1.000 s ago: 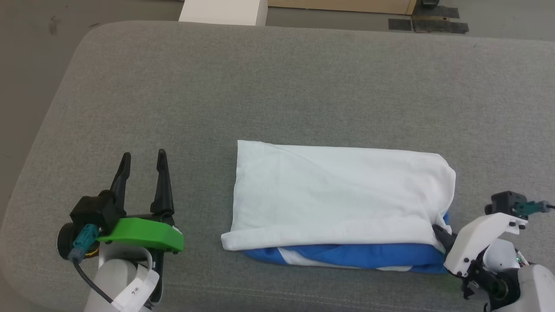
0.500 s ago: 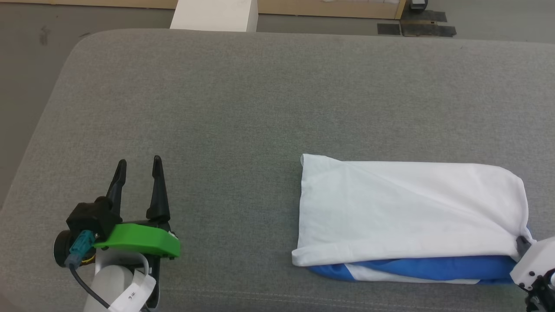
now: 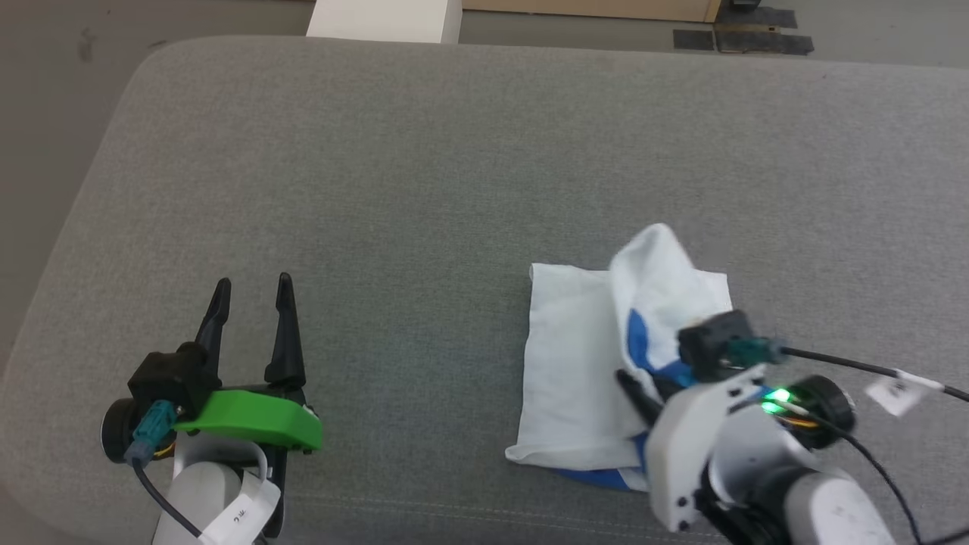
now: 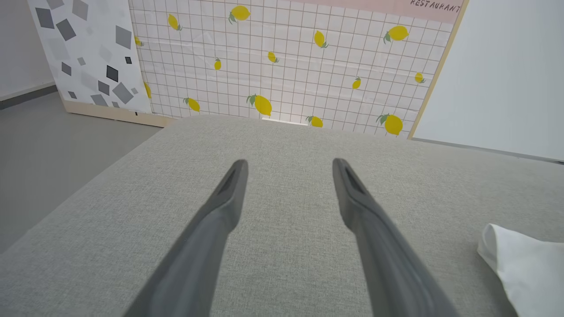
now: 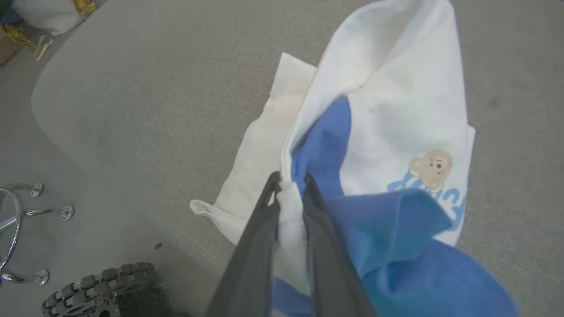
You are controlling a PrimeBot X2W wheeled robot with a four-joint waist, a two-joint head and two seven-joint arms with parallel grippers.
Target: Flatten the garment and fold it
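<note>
R gripper (image 5: 288, 181) pinched on T-shirt (image 3: 575, 356) end, raised over the rest. Shirt by grey cushion (image 3: 378, 151) front edge, right of middle, free end lying to R's left. L gripper (image 3: 252, 289) wide open, empty, near front-left corner, well apart.

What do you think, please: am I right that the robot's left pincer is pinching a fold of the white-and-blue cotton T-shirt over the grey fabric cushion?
Not quite: the right pincer pinches that fold of the white-and-blue cotton T-shirt over the grey fabric cushion, as the right wrist view shows.
</note>
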